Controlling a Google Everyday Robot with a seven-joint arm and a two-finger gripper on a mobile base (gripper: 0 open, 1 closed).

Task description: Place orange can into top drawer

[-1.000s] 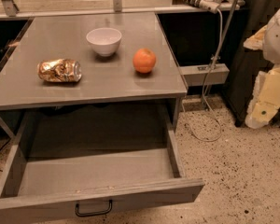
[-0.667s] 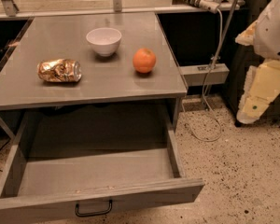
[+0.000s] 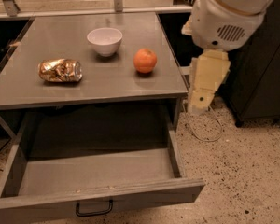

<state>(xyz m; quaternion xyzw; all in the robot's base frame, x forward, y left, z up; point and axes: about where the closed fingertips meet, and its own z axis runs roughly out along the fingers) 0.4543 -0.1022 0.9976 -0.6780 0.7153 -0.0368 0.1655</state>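
On the worktop (image 3: 112, 80) the orange can (image 3: 60, 71) lies on its side, top drawer (image 3: 130, 197) open below; gripper (image 3: 199, 107) hangs off the worktop's right edge, open and empty.

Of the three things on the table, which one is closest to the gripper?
The round orange fruit, by the right edge of the table. The gripper hangs just beyond that edge; the white bowl and orange can lie farther left.

Orange-gold can (image 3: 60, 71), white bowl (image 3: 104, 40), orange fruit (image 3: 145, 60), grey worktop (image 3: 130, 85), grey drawer (image 3: 98, 171) with black handle (image 3: 94, 209); cream end effector (image 3: 200, 99) right of worktop.
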